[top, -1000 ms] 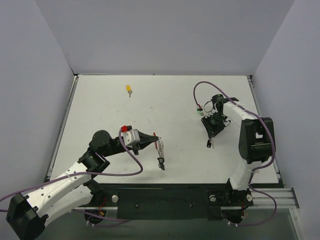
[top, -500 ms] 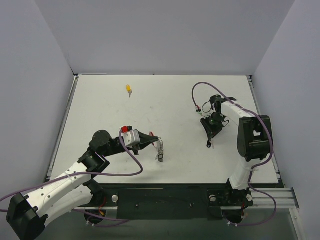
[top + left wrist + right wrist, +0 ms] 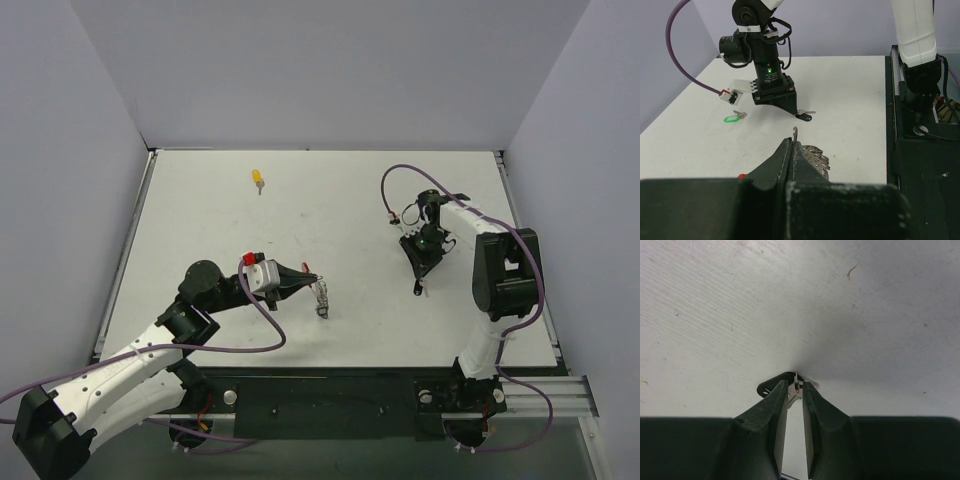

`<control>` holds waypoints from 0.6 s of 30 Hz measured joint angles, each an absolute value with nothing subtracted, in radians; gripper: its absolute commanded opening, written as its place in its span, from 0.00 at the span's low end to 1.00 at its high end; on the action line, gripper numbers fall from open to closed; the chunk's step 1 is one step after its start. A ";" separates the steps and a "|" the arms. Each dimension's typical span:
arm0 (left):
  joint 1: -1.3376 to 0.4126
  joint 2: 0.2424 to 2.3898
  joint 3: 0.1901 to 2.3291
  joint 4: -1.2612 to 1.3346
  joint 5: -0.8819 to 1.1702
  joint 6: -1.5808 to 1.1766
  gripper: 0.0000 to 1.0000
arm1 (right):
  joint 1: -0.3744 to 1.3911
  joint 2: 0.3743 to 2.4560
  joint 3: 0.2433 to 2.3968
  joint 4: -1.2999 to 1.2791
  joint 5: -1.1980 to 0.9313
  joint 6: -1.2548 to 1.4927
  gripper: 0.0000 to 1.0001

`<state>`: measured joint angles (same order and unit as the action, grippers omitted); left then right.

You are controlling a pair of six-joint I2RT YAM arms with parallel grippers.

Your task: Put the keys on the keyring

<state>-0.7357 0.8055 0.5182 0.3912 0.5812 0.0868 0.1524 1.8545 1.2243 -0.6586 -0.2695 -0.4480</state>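
My left gripper (image 3: 306, 279) is shut on the keyring (image 3: 795, 133). Its wire loop pokes out between the fingertips, and its silvery coils (image 3: 818, 155) hang just beyond them over the table. The black key (image 3: 803, 117) lies flat on the table at the right. My right gripper (image 3: 795, 385) points straight down at it. The key's metal part stands between the two narrowly parted fingertips, and its black head (image 3: 771, 386) shows behind the left finger. The green key (image 3: 732, 119) lies a little beyond the right gripper. The yellow key (image 3: 258, 178) rests far back on the left.
The purple cable (image 3: 392, 180) loops off the right wrist above the table. A black rail (image 3: 330, 400) with both arm bases runs along the near edge. Grey walls (image 3: 320, 70) close in the white table (image 3: 330, 210) at the back and sides.
The right gripper's jaws have narrowed around the black key, and the wrist has shifted slightly left. The keyring's hanging part has drawn up closer to the left gripper.
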 measured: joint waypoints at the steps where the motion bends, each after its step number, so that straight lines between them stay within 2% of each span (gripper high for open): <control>1: -0.736 0.805 0.518 0.391 0.581 0.087 0.00 | 0.152 1.860 1.227 -0.661 -0.269 -0.448 0.14; 18: -0.736 0.805 0.518 0.391 0.582 0.087 0.00 | 0.152 1.880 1.233 -0.670 -0.267 -0.448 0.10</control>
<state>-0.7357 0.8055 0.5182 0.3912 0.5819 0.0868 0.1524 1.8797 1.2327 -0.6697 -0.2672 -0.4477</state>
